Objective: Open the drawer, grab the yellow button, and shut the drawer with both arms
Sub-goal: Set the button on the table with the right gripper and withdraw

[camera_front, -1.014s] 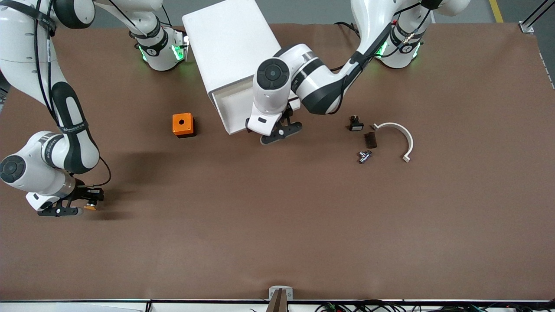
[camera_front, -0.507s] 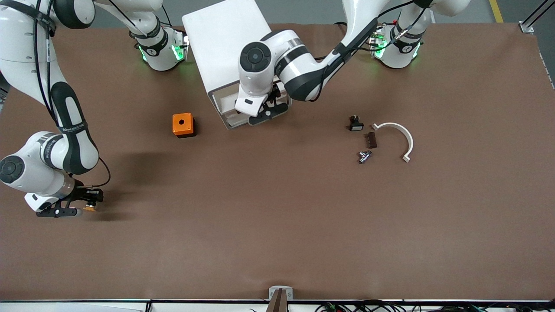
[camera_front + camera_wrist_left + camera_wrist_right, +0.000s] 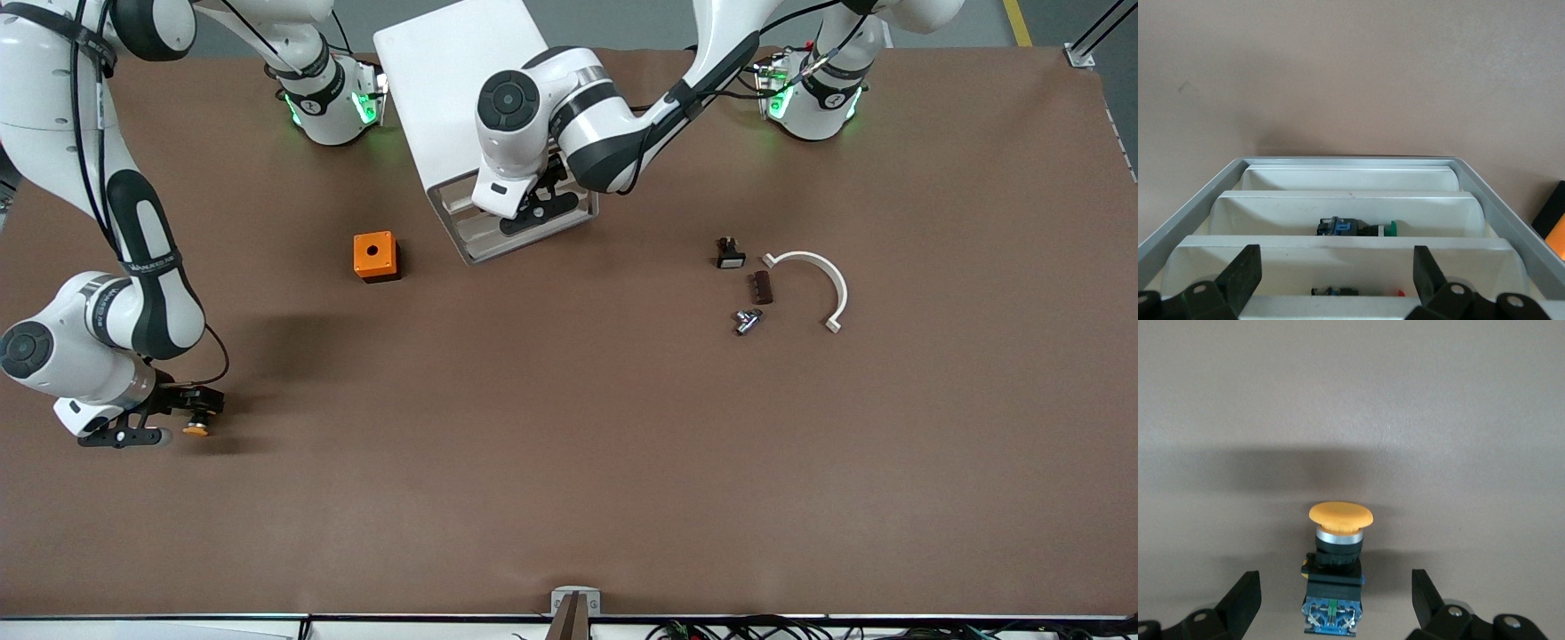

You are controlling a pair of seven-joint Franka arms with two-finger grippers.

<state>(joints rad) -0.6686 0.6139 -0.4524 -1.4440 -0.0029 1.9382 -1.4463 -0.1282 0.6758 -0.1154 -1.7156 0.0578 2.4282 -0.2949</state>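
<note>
Button (image 3: 1338, 570) base cropped, drawer (image 3: 1351, 210) partly hidden

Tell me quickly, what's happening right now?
Right gripper open, button lying loose between its fingers. Left gripper open at drawer front. Nothing blocking.

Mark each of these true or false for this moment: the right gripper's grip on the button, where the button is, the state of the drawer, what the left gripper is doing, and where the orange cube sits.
1. The right gripper is clamped on the button. False: its fingers stand open on either side of the button, apart from it.
2. The button lies on the table, at the right arm's end. True.
3. A drawer sticks far out of the cabinet. False: the drawers sit pushed in.
4. The left gripper is open at the cabinet's front. True.
5. The orange cube sits inside a drawer. False: it stands on the table beside the cabinet.
</note>
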